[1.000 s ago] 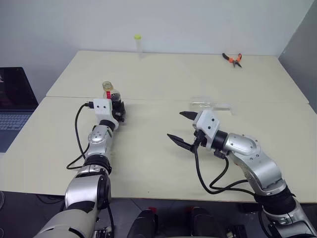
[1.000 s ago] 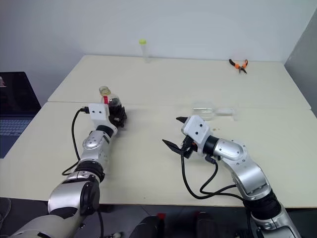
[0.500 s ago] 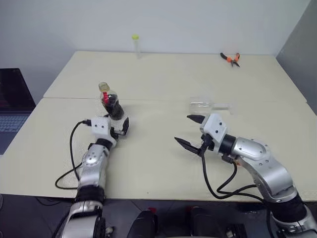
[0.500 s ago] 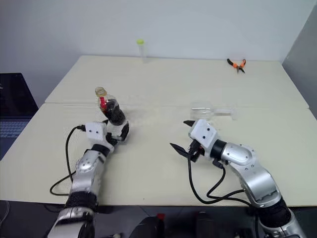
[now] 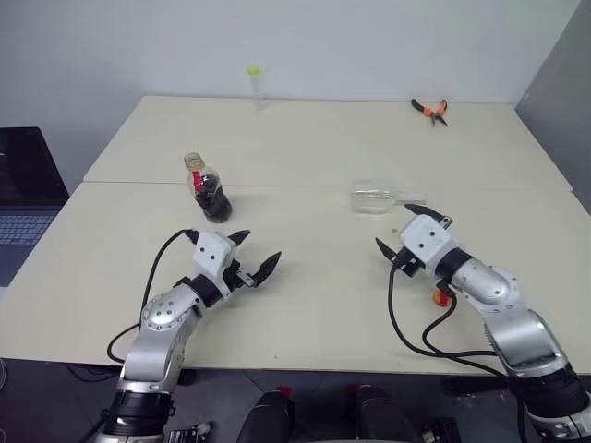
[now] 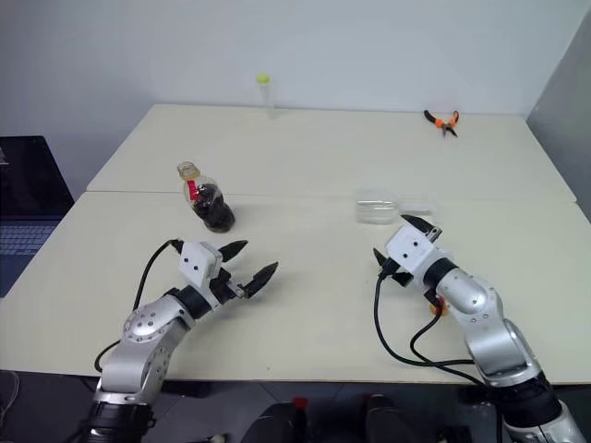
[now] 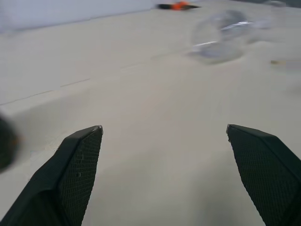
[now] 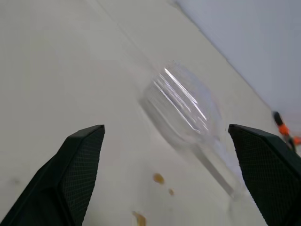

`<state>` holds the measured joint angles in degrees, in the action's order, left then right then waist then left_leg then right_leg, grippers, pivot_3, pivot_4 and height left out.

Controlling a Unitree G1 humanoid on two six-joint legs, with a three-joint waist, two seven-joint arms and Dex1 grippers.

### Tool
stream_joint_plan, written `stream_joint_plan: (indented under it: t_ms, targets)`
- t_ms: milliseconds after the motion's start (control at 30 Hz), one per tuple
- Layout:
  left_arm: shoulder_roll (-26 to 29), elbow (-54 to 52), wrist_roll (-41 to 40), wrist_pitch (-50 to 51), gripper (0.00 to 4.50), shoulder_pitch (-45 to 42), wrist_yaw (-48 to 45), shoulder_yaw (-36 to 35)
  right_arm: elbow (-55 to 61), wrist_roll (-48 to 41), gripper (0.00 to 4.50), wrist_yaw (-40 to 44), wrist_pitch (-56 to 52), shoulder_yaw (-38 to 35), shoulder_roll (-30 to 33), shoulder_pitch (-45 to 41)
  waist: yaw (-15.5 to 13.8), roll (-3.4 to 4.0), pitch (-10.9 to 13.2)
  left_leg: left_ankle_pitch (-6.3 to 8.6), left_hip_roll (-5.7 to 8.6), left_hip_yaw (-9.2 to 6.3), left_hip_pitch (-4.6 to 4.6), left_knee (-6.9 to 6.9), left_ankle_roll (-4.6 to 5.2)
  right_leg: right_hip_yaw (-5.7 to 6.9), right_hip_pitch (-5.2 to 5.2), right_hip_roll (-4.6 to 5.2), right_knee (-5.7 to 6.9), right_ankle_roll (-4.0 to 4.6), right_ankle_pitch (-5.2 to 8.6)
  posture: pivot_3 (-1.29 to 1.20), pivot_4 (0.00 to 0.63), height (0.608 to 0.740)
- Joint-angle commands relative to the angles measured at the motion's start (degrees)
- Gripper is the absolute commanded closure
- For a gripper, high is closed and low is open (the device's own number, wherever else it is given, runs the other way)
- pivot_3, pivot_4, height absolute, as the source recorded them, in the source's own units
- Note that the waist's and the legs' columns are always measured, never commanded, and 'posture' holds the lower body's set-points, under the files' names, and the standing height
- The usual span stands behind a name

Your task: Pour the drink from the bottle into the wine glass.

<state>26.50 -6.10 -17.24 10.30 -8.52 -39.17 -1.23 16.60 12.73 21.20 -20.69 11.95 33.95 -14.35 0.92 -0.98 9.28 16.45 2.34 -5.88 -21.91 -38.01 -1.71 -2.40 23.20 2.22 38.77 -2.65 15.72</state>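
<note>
The bottle (image 5: 211, 192) stands upright on the table, uncapped, with the dark drink (image 5: 214, 201) low in its rounded body. My left gripper (image 5: 254, 254) is open and empty, on the near side of the bottle and apart from it, pointing right. The wine glass (image 5: 374, 197) lies on its side, its stem towards the right. Just short of it, my right gripper (image 5: 400, 231) is open, and the glass bowl (image 8: 181, 110) lies ahead between its fingers, untouched. The glass (image 7: 221, 35) also appears far ahead in the left wrist view.
Orange pliers (image 5: 431, 109) and a slim tube with a yellow cap (image 5: 255, 83) are at the far edge. A laptop (image 5: 23, 185) sits off the table's left. A small orange-red thing (image 5: 441, 297) lies by my right forearm. Brown drops (image 8: 159, 178) spot the table near the glass.
My left gripper opened off the bottle, drew back toward me and swung right; the bottle stands free. My right gripper moved right, up to the lying glass.
</note>
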Motion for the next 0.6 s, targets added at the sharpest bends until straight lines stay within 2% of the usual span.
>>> stream_joint_plan:
  t_ms: [33,100,200,433,600]
  targets:
    - [2.42,-0.70,-2.37,1.35,0.04,-3.64,-6.57,1.35,-5.63,10.55,0.00,-5.27,0.71,2.17,1.35,-4.69,0.18,0.00,0.00,0.00,0.00,0.03,0.02,0.01,0.00,-0.03,0.00,0.00,0.02,0.02,0.02,0.00,0.150,0.740]
    - [3.57,0.10,-3.18,1.61,0.04,-6.18,-10.86,2.62,-12.31,18.94,0.00,-8.68,4.22,6.13,3.43,-8.35,0.56,0.01,0.00,-0.01,0.01,0.08,0.02,0.01,-0.01,-0.05,0.01,0.01,0.02,0.04,0.03,0.00,0.150,0.740]
    - [3.36,2.28,-3.68,0.41,0.04,-9.34,-14.55,3.28,-22.25,24.79,0.00,-14.75,7.85,8.80,2.89,-13.56,0.72,0.01,0.00,-0.01,0.00,0.15,0.03,0.01,-0.02,-0.06,0.02,0.00,0.03,0.05,0.03,0.00,0.150,0.740]
    - [2.05,6.52,-1.94,-2.42,0.04,-11.69,-16.30,4.30,-38.19,32.96,0.00,-21.76,14.44,13.12,1.57,-21.35,0.92,0.00,0.01,-0.02,-0.03,0.23,0.01,0.05,-0.04,-0.11,0.06,0.02,0.02,0.12,0.07,0.00,0.150,0.740]
    - [0.92,9.25,-1.22,-4.16,0.04,-13.05,-16.58,4.46,-47.95,35.59,0.00,-25.38,16.55,15.53,-2.07,-25.53,1.05,0.00,0.00,-0.02,-0.07,0.21,0.04,0.02,-0.03,-0.09,0.05,-0.03,0.09,0.12,0.07,0.00,0.150,0.740]
